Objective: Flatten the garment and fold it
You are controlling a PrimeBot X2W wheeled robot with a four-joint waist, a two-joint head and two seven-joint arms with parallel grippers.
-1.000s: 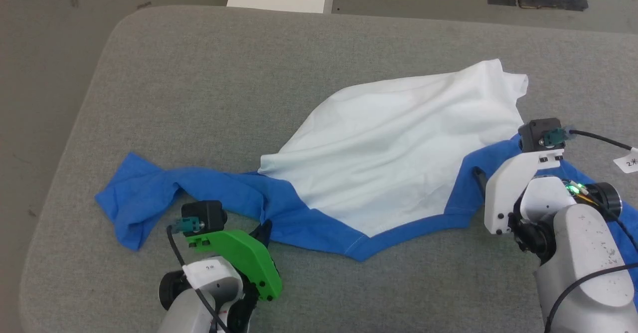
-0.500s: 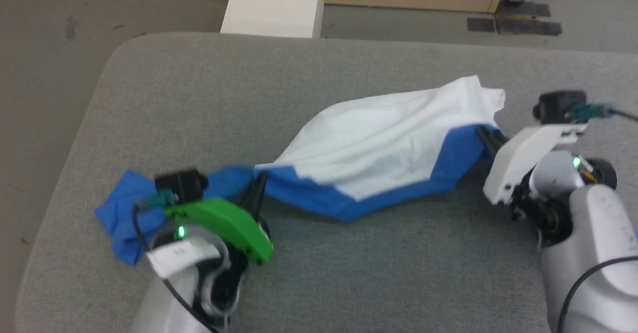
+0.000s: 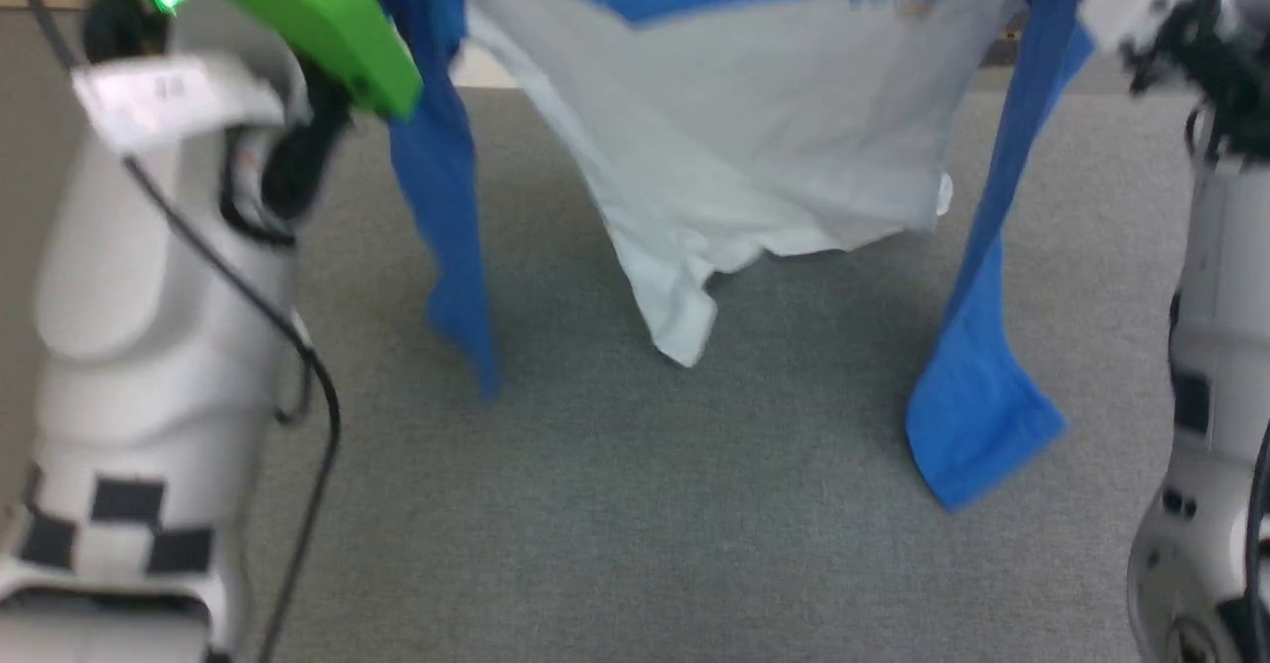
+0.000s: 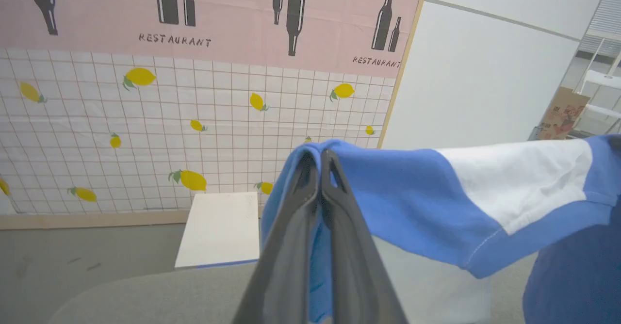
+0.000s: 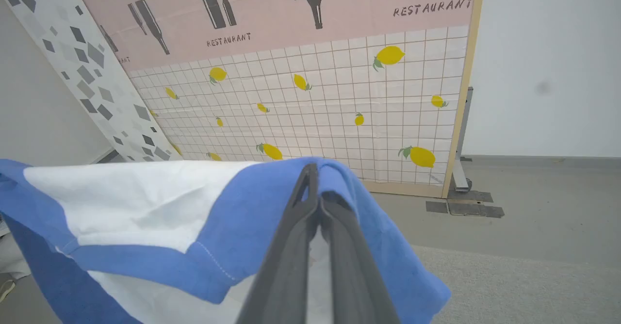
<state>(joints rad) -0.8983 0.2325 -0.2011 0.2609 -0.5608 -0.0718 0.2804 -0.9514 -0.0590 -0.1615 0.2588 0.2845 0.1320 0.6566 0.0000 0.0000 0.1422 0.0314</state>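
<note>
Hanging between two arms held high, the garment draped over the grey table, sleeves dangling. The left gripper was pinched shut on one blue shoulder, the right gripper on the other.

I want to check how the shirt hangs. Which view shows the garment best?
The head view: the garment hangs above the table with both blue sleeves dangling. Each wrist view gives a part: blue shoulder cloth pinched in the left gripper, and in the right gripper.
</note>
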